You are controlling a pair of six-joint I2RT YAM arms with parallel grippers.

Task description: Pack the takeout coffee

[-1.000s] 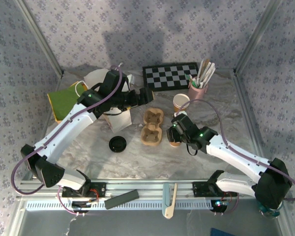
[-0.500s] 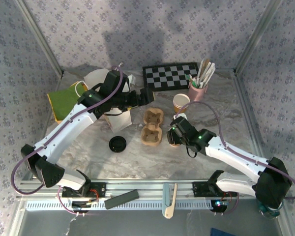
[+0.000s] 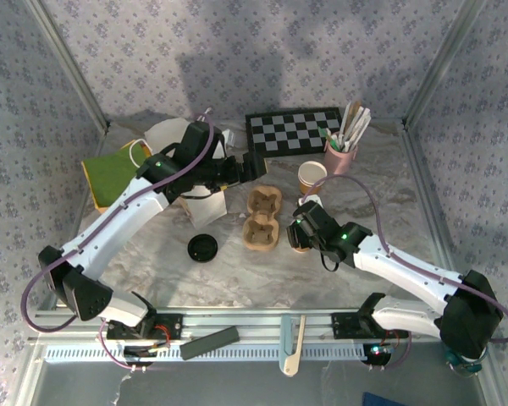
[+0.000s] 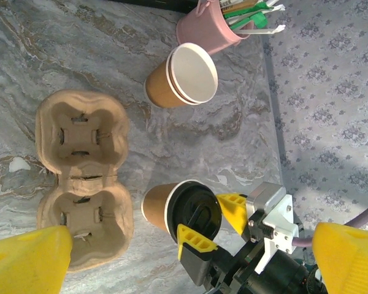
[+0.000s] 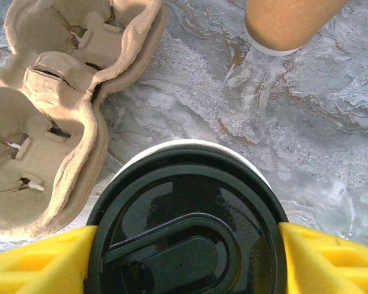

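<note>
Takeout coffee (image 3: 299, 238), small tan kraft-paper cup w/ white rim + round black plastic lid, stands upright on grey marbled tabletop (image 3: 381, 203), just right of brown moulded-pulp two-well cup tray (image 3: 262, 218); narrow gap btwn them, not touching. Behind it: lidless tan paper cup (image 3: 311, 178), then pink cup of wooden stirrers (image 3: 343, 152) by black-and-white checkerboard (image 3: 292, 131). Loose round black lid (image 3: 202, 248) lies left of tray. Right gripper (image 4: 214, 225) is over the coffee, yellow fingers (image 5: 40, 260) pressed to opposite sides of its lid, clamped on it. Left gripper (image 3: 252, 166) hangs behind tray, jaws wide apart, holding nothing, well clear of coffee.
</note>
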